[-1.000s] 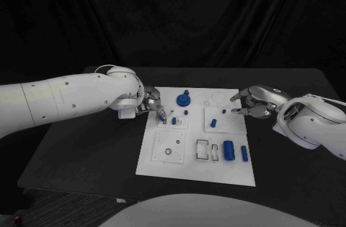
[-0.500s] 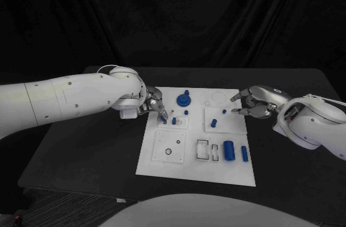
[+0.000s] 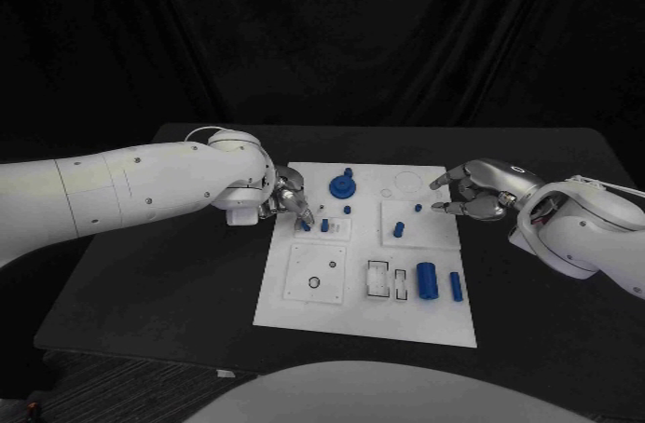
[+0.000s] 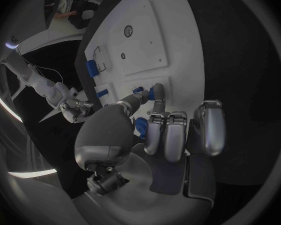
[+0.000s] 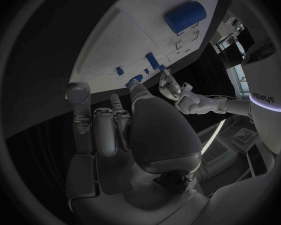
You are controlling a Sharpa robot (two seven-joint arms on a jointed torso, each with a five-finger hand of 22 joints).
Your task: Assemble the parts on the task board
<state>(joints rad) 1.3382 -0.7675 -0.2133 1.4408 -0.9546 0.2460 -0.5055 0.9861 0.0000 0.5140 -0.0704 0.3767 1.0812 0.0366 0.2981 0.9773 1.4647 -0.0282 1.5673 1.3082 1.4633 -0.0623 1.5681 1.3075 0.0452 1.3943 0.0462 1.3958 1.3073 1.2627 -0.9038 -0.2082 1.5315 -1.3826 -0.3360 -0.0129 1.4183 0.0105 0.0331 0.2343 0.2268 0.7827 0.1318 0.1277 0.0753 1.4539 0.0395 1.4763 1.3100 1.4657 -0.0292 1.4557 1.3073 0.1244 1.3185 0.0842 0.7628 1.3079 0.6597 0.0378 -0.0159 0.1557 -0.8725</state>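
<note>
Now, step: left hand (image 3: 286, 202) pinches a small blue part (image 4: 157, 91) over the board (image 3: 312, 311).
Next: seat it upright.
Right hand (image 3: 469, 192): curled, holding nothing.

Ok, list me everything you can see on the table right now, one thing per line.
task board: one, white, middle of the table
table: one, black, under the board
large cylinder: one, blue, lying near the board's right edge
slim cylinder: one, blue, beside the large one
round knob: one, blue, board's far end
small pegs: two, blue, right-centre plate
left hand: silver, fingertips on a small blue part at the board's left edge
right hand: silver, fingers curled, at the board's right far corner
</note>
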